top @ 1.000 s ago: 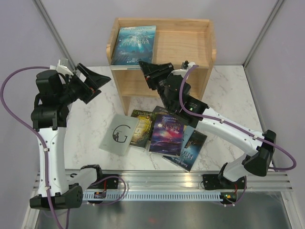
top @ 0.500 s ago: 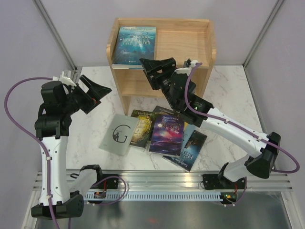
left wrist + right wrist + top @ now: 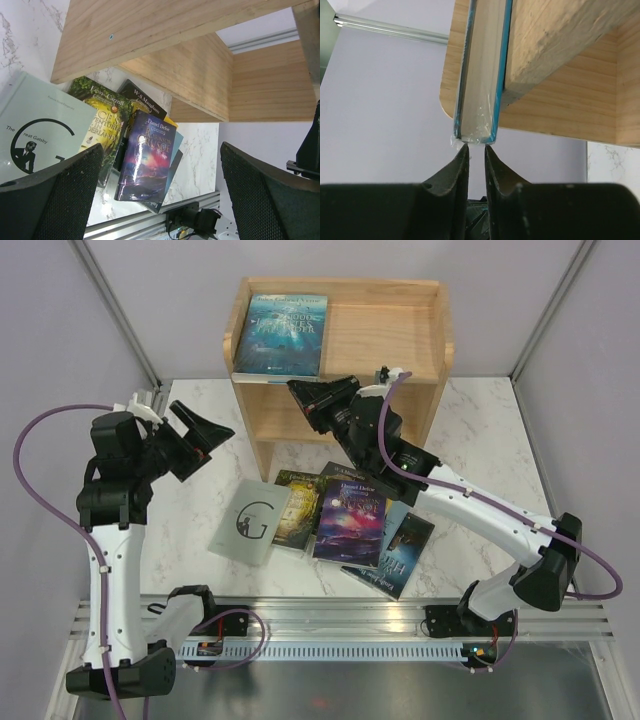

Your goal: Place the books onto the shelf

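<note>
Right fingers (image 3: 474, 150) nearly closed against blue book (image 3: 481, 75) edge on shelf (image 3: 560, 65)

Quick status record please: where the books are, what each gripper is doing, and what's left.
on shelf: blue book lying flat on the left of the shelf top board, near edge overhanging
on table: fanned pile of books, pale green book leftmost, purple book on top
right gripper: nearly closed, tips at the blue book's near edge, not gripping
left gripper: open, empty, left of shelf
remaining: pile not yet shelved
</note>
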Controlling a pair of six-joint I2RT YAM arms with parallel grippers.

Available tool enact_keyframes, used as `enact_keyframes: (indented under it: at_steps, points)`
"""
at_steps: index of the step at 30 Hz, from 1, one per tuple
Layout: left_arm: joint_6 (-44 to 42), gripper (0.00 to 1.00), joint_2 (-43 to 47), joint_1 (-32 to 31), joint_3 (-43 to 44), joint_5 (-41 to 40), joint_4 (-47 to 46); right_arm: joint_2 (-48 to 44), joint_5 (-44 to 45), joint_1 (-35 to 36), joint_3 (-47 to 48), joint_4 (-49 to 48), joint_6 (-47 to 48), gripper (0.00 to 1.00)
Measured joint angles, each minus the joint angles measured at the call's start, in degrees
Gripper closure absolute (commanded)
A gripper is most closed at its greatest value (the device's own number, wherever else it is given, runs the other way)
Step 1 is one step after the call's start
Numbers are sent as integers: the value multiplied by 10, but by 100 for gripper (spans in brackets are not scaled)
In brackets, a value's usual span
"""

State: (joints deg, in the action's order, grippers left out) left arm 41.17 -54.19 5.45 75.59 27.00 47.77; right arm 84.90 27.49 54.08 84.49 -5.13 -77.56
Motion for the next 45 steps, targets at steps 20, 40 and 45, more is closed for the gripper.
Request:
enact_keyframes:
  at_steps: [20, 40, 45]
  points:
    - [-30, 0, 11, 0, -70, -21, 1, 51, -34, -19, 41, -13, -4, 67]
    - [-86, 0, 8, 9, -216, -111, -9, -83, -90, 96, -249, -53, 84, 14]
    - [-103, 0, -24, 48, -253, -108, -37, -67, -96, 137, -339, -86, 69, 14]
